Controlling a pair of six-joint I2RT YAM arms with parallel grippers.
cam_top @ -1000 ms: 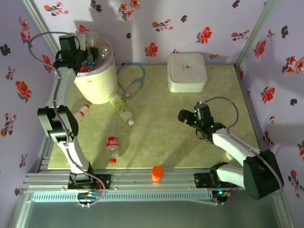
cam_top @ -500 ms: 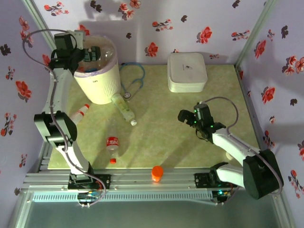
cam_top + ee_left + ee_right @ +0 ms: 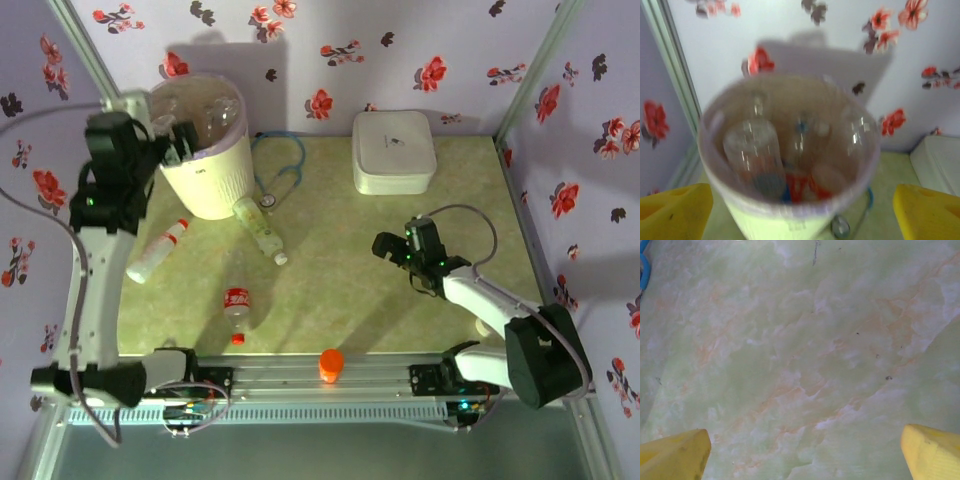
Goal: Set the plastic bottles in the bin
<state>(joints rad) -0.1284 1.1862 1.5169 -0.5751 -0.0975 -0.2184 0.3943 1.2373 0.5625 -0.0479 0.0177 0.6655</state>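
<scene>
The cream-white bin (image 3: 213,172) with its lilac liner stands at the table's back left. It holds several clear bottles (image 3: 752,149), one with a red label (image 3: 801,188). Three bottles lie on the table: a red-capped one (image 3: 157,250) to the left, a yellowish-labelled one (image 3: 257,228) at the bin's foot, and a red-labelled one (image 3: 236,306) nearer the front. My left gripper (image 3: 178,145) hangs at the bin's left rim, open and empty, with yellow fingers (image 3: 675,210) framing the bin. My right gripper (image 3: 386,245) hovers open over bare table, its fingers (image 3: 673,457) wide apart.
A flat white lidded box (image 3: 393,150) sits at the back, right of centre. A blue stethoscope (image 3: 279,163) lies between it and the bin. An orange knob (image 3: 331,364) rests on the front rail. Floral walls close in the back and both sides.
My left arm has swung out to the left, carrying its gripper from over the bin's opening to the bin's left rim. The right arm has barely shifted.
</scene>
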